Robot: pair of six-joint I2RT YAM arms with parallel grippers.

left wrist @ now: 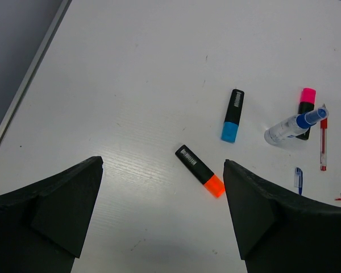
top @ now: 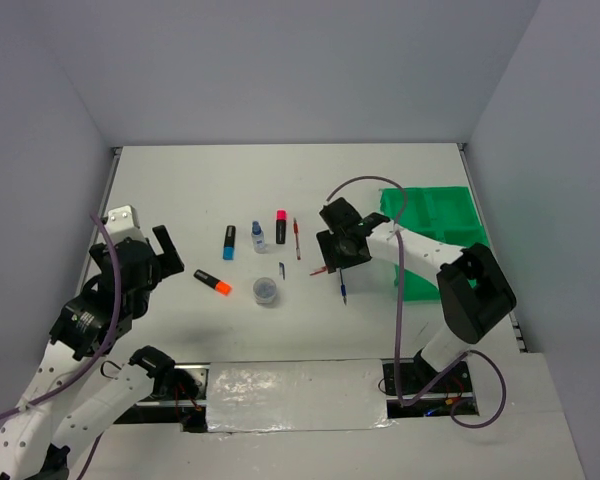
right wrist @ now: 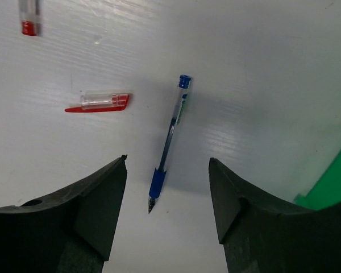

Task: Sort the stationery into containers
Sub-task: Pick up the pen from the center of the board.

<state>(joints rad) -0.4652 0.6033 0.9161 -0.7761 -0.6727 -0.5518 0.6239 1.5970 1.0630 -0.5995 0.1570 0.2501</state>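
The blue pen (right wrist: 169, 151) waits on the table (top: 180, 180), just left of the green tray (top: 435, 215).
The right end effector (right wrist: 167, 158) hangs over the pen with its fingers wide apart, one on each side, likely so it can drop down and pinch it. A red pen cap (right wrist: 102, 101) lies a bit further from the tray. The left end effector (left wrist: 162, 161), far from the tray, is wide apart too and holds nothing. The orange highlighter (left wrist: 200, 170) lies below it, maybe its next pick.
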